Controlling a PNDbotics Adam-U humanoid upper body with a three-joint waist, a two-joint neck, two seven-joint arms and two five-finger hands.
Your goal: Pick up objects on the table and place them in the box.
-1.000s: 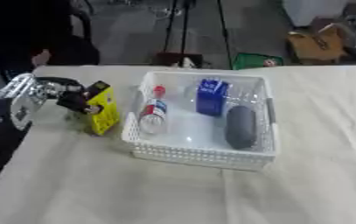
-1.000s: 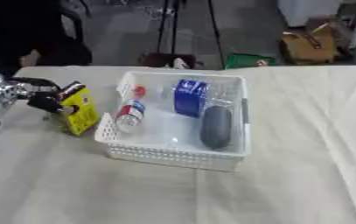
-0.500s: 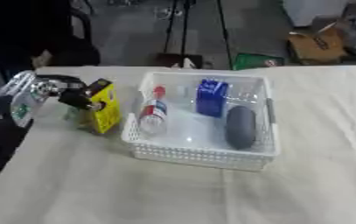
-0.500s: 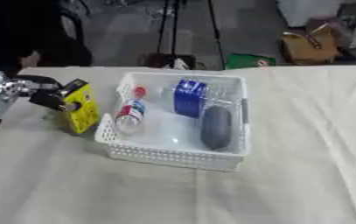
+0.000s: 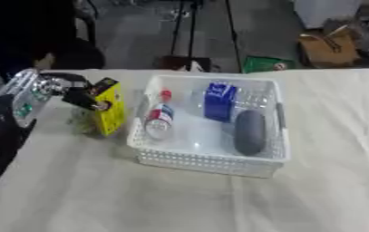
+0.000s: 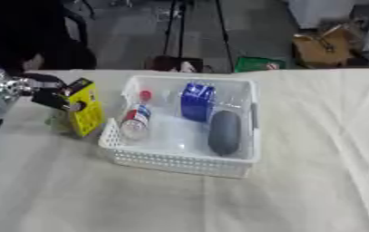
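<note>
A yellow box [image 5: 109, 108] with a black corner hangs tilted just left of the white basket [image 5: 211, 160], off the tablecloth. My left hand [image 5: 70, 94] comes in from the left and is shut on the yellow box, its dark fingers curled round the box's upper left edge. Inside the basket lie a red and white bottle [image 5: 160, 120], a clear bottle with a blue label, and a dark grey oval object [image 5: 250, 132]. My right hand shows in neither view.
A cream cloth [image 5: 179, 195] covers the table. Beyond the far edge stand tripod legs [image 5: 189, 31], a green item [image 5: 266, 64] and a brown cardboard box [image 5: 334, 45] on the floor. A dark figure [image 5: 28, 41] sits at the far left.
My left hand has lifted the yellow box a little and carried it slightly rightward toward the basket's left wall. The things in the basket have not moved.
</note>
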